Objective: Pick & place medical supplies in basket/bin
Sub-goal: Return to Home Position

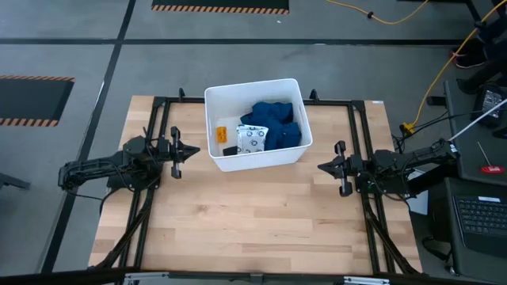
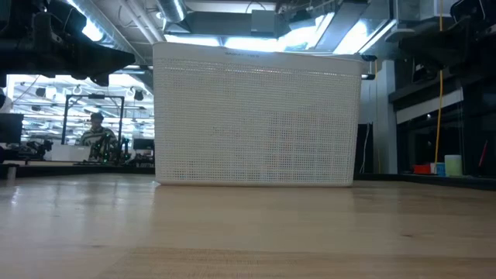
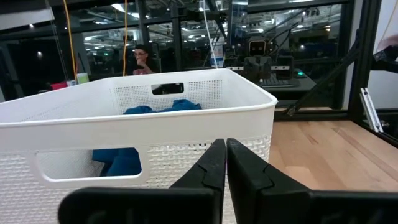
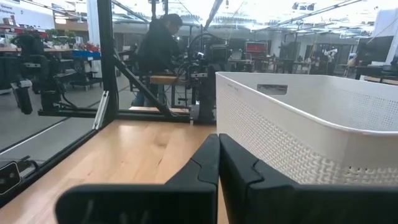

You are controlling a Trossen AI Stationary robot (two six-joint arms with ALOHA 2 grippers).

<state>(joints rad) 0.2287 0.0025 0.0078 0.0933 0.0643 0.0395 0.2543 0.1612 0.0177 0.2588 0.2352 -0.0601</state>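
Note:
The white plastic tub [image 1: 257,125] stands on the table's far half. Inside it lie the dark-blue cloth [image 1: 277,125], the white dotted packet [image 1: 252,140], the small black oblong [image 1: 230,150] and the tiny orange bottle [image 1: 222,132]. The cloth [image 3: 163,107] also shows over the rim in the left wrist view. My left gripper [image 1: 196,150] waits shut just left of the tub, touching nothing. My right gripper [image 1: 321,167] waits shut just right of the tub [image 4: 323,134], also free.
A black metal frame [image 1: 360,142] borders the table's left, right and far sides. Bare wood [image 1: 253,222] lies in front of the tub. People show in the room beyond the table, one [image 4: 158,46] behind the far edge.

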